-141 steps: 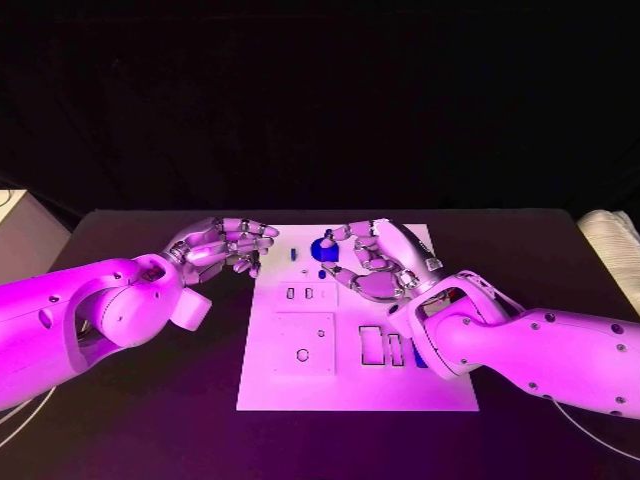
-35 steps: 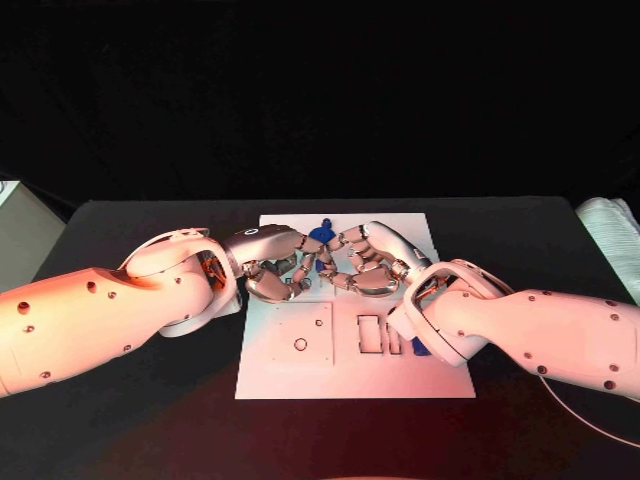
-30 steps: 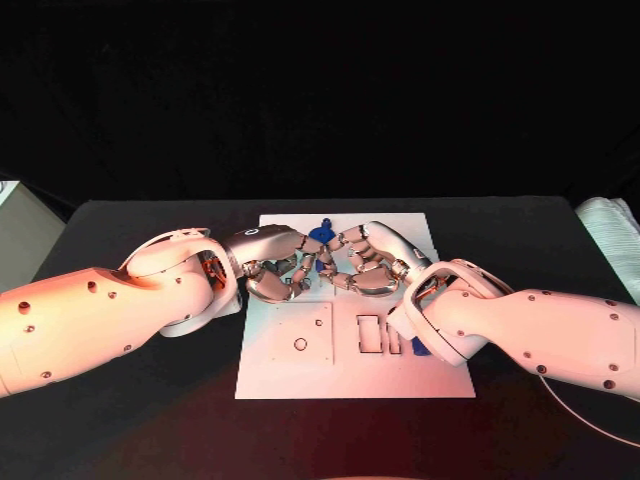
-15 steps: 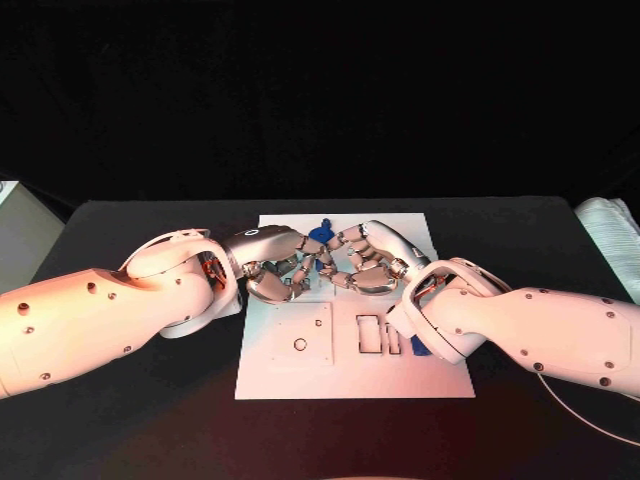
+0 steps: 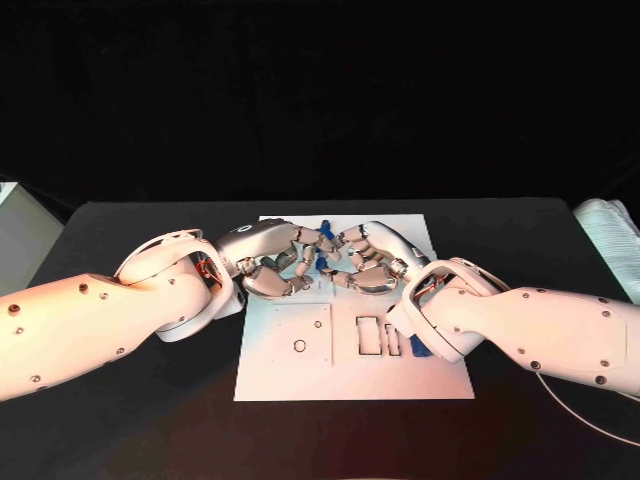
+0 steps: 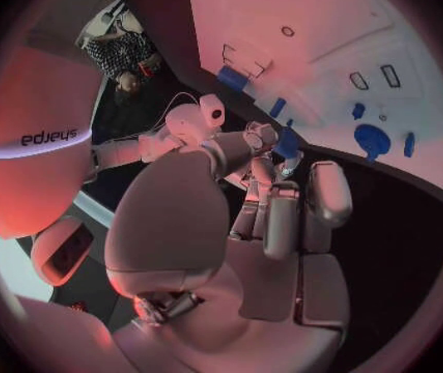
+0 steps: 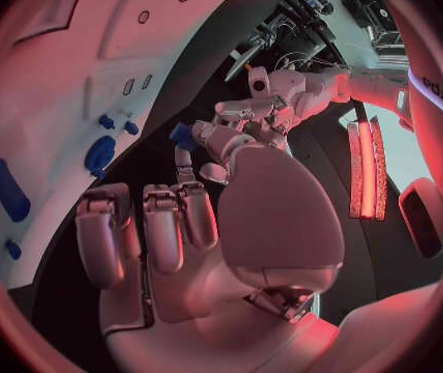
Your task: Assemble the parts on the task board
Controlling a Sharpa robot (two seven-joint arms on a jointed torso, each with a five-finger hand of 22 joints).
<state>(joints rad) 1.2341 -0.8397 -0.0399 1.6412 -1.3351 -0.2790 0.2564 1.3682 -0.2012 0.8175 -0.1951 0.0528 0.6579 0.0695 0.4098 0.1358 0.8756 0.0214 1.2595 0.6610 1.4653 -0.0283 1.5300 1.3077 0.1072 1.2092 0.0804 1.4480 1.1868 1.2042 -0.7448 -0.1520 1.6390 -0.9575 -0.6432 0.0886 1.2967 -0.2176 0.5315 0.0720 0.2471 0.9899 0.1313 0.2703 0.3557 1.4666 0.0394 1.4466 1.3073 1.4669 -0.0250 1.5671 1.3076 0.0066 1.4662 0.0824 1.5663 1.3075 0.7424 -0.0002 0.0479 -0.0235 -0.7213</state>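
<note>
We see a risk that the small blue part (image 5: 322, 232) slips or turns while both hands crowd together, because each has only fingertips on it and they may pull against each other. The left hand (image 5: 267, 261) and the right hand (image 5: 366, 259) meet above the far half of the task board (image 5: 352, 375) on the desk, fingers curled inward. The part sits between their fingertips; in the wrist views both hands seem to pinch it, though which one truly carries it we cannot tell.
</note>
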